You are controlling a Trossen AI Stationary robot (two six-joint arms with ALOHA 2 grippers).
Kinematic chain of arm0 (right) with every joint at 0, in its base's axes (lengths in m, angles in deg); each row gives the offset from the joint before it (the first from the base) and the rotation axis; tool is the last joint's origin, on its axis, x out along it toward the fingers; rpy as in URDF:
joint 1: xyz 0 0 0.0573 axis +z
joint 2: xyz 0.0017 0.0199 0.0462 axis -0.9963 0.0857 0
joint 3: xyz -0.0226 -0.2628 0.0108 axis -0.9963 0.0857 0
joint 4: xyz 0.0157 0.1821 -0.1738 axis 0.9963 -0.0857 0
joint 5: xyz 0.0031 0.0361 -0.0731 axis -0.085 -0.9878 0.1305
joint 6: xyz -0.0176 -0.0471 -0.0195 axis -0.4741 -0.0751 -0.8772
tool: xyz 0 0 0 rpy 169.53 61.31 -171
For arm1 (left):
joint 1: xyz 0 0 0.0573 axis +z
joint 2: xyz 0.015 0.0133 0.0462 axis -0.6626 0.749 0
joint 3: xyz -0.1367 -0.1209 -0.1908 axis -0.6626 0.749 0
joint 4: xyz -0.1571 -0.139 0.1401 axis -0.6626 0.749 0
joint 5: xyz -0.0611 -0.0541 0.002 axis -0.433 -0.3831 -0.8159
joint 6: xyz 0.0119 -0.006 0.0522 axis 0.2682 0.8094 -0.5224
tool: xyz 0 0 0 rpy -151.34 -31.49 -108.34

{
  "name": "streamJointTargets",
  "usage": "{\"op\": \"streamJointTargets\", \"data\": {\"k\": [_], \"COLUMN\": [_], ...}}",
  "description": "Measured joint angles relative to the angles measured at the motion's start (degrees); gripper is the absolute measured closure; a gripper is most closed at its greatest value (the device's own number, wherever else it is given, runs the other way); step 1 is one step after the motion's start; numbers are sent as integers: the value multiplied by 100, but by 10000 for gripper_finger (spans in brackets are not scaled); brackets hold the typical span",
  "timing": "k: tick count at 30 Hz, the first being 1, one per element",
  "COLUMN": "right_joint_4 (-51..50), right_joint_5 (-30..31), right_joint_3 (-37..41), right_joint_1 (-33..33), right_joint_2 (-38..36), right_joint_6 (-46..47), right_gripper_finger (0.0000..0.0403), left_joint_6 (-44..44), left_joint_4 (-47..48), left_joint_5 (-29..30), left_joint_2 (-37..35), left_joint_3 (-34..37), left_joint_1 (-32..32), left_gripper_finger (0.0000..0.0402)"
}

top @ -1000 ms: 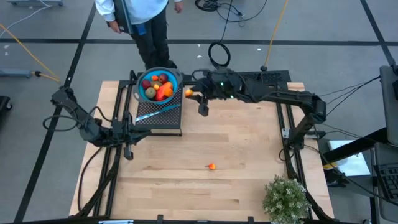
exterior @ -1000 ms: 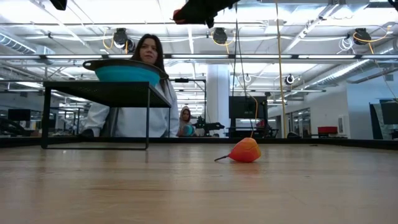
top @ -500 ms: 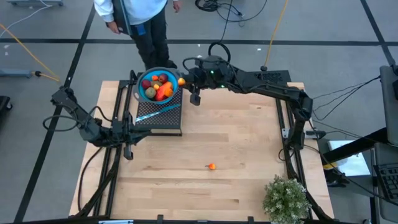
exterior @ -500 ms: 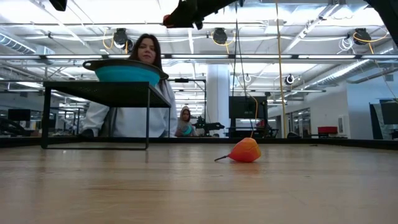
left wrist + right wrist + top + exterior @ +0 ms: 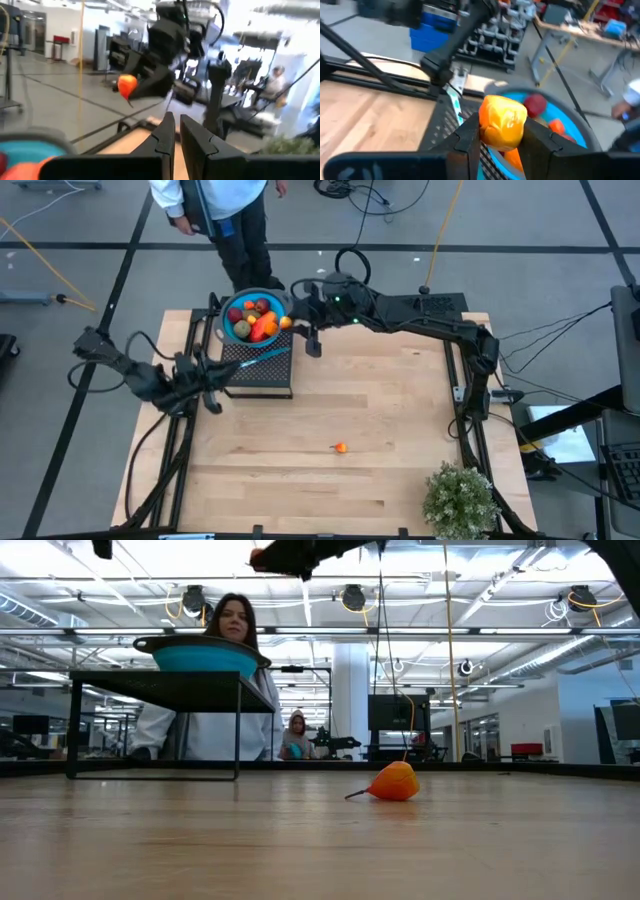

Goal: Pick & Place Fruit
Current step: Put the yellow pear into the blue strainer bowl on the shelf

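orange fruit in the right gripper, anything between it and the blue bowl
Nothing visible. The right gripper holds the orange fruit right at the blue bowl rim, above the fruit already inside, with open air between.

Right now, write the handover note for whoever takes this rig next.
Right end effector: shut on a small orange fruit, held above the rim of the blue bowl, not yet released.
Left end effector: shut, empty, beside the black rack.
Done: several fruits in the bowl, which sits on the rack.
Left: drop this fruit in, then fetch the last orange fruit lying on the wooden table.
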Motion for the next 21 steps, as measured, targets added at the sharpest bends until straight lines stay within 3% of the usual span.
{"op": "streamJointTargets", "data": {"k": [5, 12, 21], "right_joint_4": [190, 575, 546], "right_joint_5": [-9, 12, 439], "right_joint_3": [0, 0, 0], "right_joint_1": [257, 608, 1042], "right_joint_2": [-6, -6, -6], "right_joint_6": [-314, -635, -1312], "right_gripper_finger": [307, 307, 307], "left_joint_6": [310, 992, 1935], "left_joint_4": [-103, -29, 293], "left_joint_5": [-784, -1519, -1902], "left_joint_2": [87, 525, 812], "left_joint_3": [-133, -375, -645], "left_joint_1": [486, 1032, 1491], "left_gripper_finger": [360, 290, 195]}}
